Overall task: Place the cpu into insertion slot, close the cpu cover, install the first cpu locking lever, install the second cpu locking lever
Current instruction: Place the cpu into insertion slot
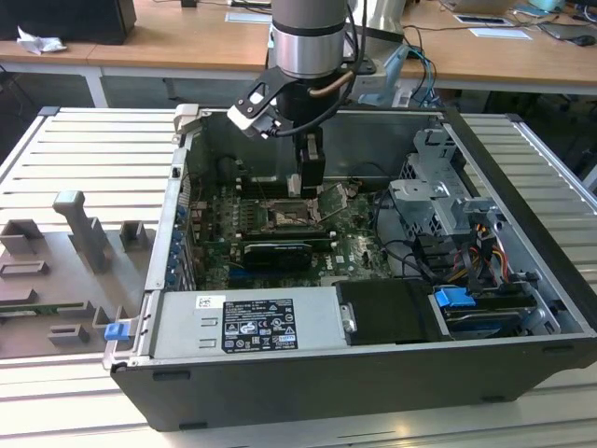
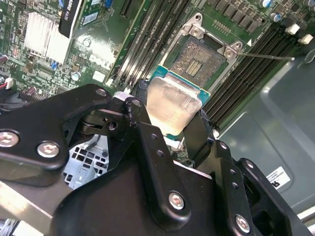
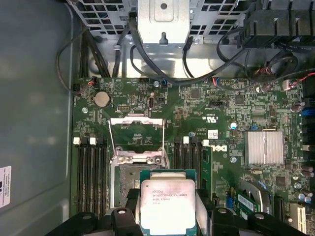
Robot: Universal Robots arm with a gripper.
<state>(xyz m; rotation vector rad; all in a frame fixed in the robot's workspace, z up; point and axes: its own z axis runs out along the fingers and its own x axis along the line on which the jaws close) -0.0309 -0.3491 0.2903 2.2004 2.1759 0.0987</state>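
Gripper (image 2: 172,114) pinched the cpu (image 3: 167,204) by two opposite edges, chip held just off the motherboard (image 3: 224,110) beside the bare insertion slot (image 2: 198,60); cpu cover (image 3: 136,132) stood swung open
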